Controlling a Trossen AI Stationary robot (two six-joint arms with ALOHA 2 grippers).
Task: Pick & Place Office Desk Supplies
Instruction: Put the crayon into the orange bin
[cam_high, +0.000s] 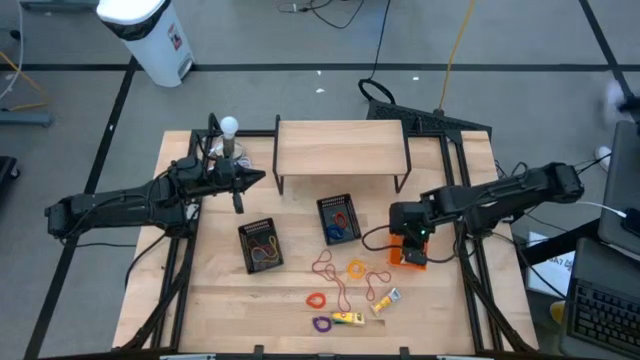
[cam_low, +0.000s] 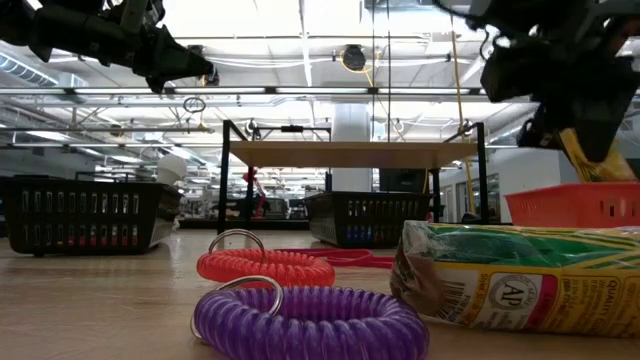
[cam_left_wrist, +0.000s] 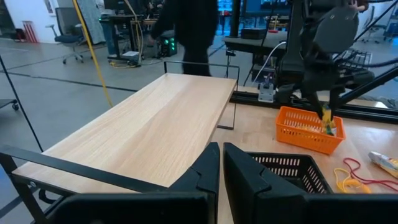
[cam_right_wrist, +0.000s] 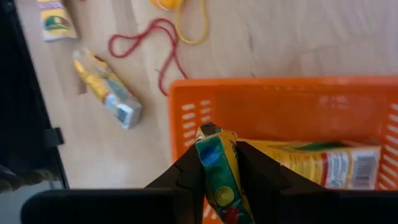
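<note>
The right pincer (cam_right_wrist: 214, 163) grips a yellow packet (cam_right_wrist: 217, 177) above the orange basket (cam_right_wrist: 292, 106), where another packet (cam_right_wrist: 323, 163) already lies. More packets (cam_high: 384, 301) and coloured loops (cam_high: 335, 268) lie loose on the table (cam_high: 220, 300) near the basket. The left pincer (cam_left_wrist: 221, 163) hangs closed and empty beside the wooden shelf (cam_high: 340, 148).

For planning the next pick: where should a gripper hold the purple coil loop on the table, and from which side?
Grip one side of the purple coil loop across its coiled band, coming straight down from above. It lies flat on the table with an open centre for one finger, and the yellow packet and the red coil loop lie beside it.
</note>
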